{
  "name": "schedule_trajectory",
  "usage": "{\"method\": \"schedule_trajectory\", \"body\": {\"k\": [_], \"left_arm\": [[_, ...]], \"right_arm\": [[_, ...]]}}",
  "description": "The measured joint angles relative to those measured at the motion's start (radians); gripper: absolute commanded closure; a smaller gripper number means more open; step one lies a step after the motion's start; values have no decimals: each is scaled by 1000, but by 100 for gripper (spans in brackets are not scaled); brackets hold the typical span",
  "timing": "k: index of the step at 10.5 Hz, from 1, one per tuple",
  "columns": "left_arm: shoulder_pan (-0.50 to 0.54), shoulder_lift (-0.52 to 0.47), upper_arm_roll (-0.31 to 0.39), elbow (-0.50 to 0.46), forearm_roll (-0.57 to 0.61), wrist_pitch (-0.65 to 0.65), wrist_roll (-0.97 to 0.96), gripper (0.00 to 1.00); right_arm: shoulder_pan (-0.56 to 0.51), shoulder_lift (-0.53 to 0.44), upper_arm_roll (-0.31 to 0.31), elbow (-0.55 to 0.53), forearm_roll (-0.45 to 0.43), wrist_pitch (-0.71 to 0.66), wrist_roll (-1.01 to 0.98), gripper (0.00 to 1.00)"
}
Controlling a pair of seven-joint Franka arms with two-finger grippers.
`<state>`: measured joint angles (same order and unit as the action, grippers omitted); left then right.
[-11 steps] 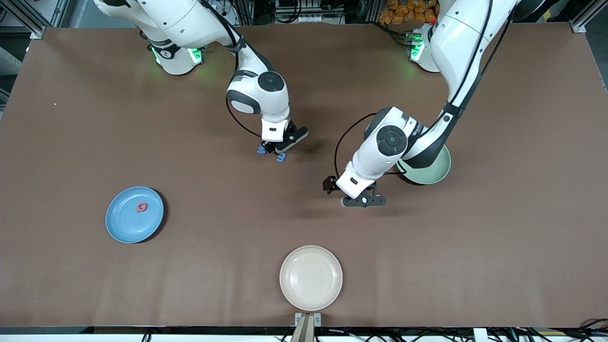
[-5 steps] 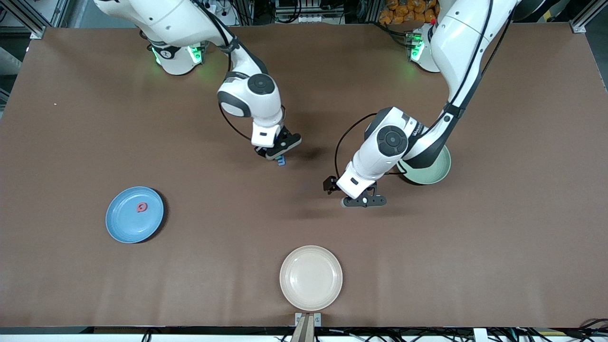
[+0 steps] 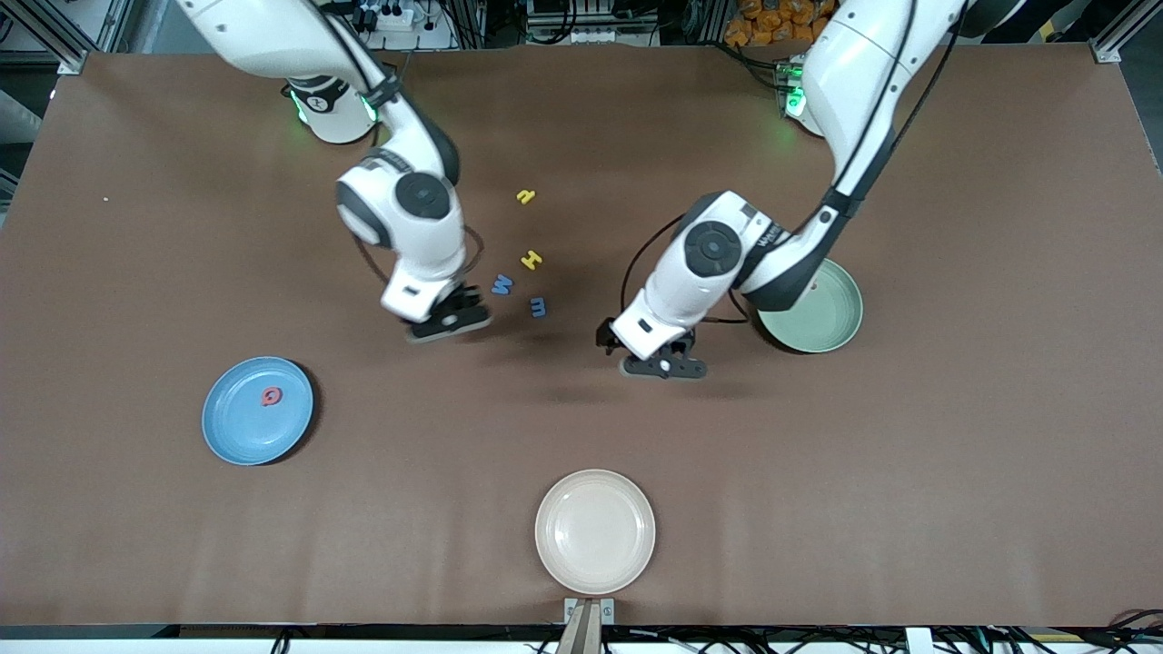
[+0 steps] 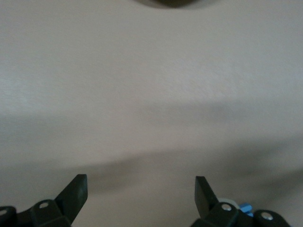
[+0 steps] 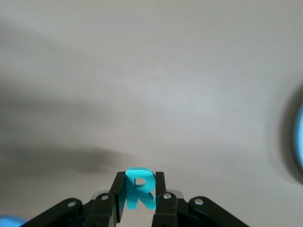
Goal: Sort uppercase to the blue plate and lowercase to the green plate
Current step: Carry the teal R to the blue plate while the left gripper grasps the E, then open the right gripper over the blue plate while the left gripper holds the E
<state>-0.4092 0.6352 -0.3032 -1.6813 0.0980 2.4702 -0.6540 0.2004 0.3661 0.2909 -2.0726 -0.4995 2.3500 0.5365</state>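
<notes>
My right gripper (image 3: pixel 447 322) is shut on the teal R (image 5: pixel 140 187), held upright between its fingers over bare table, between the loose letters and the blue plate (image 3: pixel 238 427). A red Q (image 3: pixel 271 396) lies on that plate. On the table lie a yellow H (image 3: pixel 531 261), a blue M (image 3: pixel 501 284), a blue lowercase m (image 3: pixel 538 307) and a small yellow lowercase letter (image 3: pixel 525 195). My left gripper (image 3: pixel 661 367) hangs open and empty over the table, between the blue m and the green plate (image 3: pixel 822 329). The left wrist view shows its fingertips (image 4: pixel 78 187) wide apart.
A beige plate (image 3: pixel 595 531) sits near the table's front edge, nearer to the camera than everything else. The left arm overhangs part of the green plate. The blue plate's rim (image 5: pixel 299 142) shows in the right wrist view.
My right gripper has risen from the letter cluster with the teal R and swung toward the blue plate, uncovering the loose letters. The left arm has shifted slightly toward the letters.
</notes>
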Motion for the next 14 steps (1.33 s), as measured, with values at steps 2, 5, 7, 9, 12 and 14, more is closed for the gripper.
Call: {"method": "schedule_trajectory", "body": {"k": [2, 5, 7, 9, 12, 14], "left_arm": [[-156, 10, 128, 37, 0, -21, -11, 0], [-326, 55, 243, 114, 32, -91, -65, 0], [-387, 89, 268, 165, 116, -160, -148, 0], [-442, 152, 275, 224, 198, -198, -251, 0], [-531, 213, 299, 298, 226, -212, -336, 0], [-564, 214, 300, 332, 226, -216, -381, 0]], "right_arm": [[-84, 0, -21, 22, -22, -78, -42, 100], [-239, 5, -54, 56, -75, -113, -175, 100], [-320, 22, -72, 87, -101, -113, -275, 100], [-331, 54, -97, 119, -156, -113, -289, 100], [-341, 108, -108, 168, -235, -113, -281, 11], [-357, 145, -109, 213, -254, -112, -271, 0]]}}
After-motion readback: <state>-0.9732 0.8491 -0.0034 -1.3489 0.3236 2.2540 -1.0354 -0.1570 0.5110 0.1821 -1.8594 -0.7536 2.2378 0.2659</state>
